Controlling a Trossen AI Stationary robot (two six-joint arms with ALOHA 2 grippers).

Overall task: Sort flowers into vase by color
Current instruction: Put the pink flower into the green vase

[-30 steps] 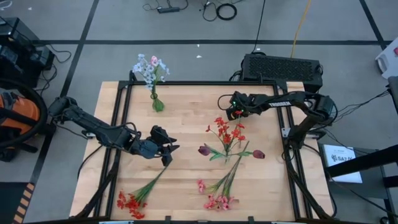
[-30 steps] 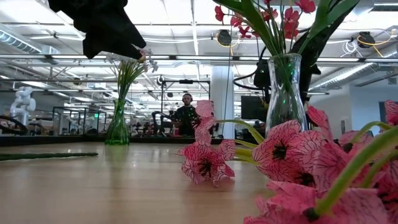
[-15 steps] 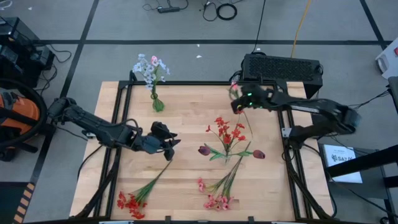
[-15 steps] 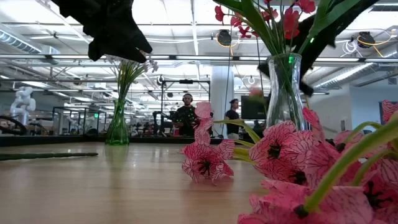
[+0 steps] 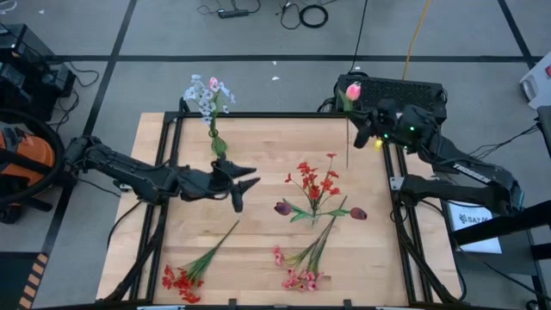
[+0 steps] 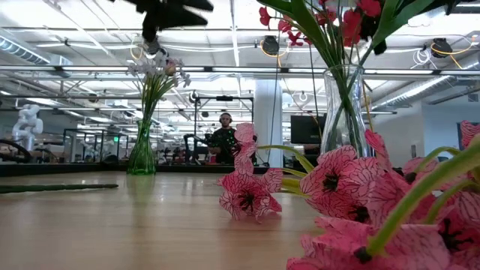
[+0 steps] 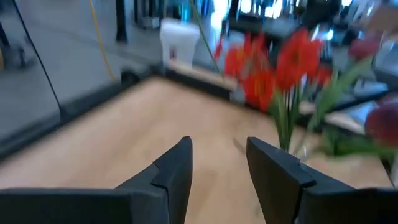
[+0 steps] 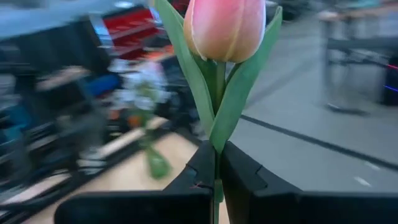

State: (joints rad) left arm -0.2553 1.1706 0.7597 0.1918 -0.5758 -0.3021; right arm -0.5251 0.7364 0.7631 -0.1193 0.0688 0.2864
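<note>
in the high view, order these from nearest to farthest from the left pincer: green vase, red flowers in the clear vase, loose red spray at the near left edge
From the left pincer at table centre-left:
1. green vase, toward the far edge.
2. red flowers in the clear vase, toward the table's middle.
3. loose red spray, at the near left edge.

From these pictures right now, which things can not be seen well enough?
- Clear vase: in the high view, the red flowers cover it.
- Left gripper: low view, cut off by the top edge.
- Pink tulip: right wrist view, stem bottom cut off by the bottom edge.
- Person: low view, too small for detail.
</note>
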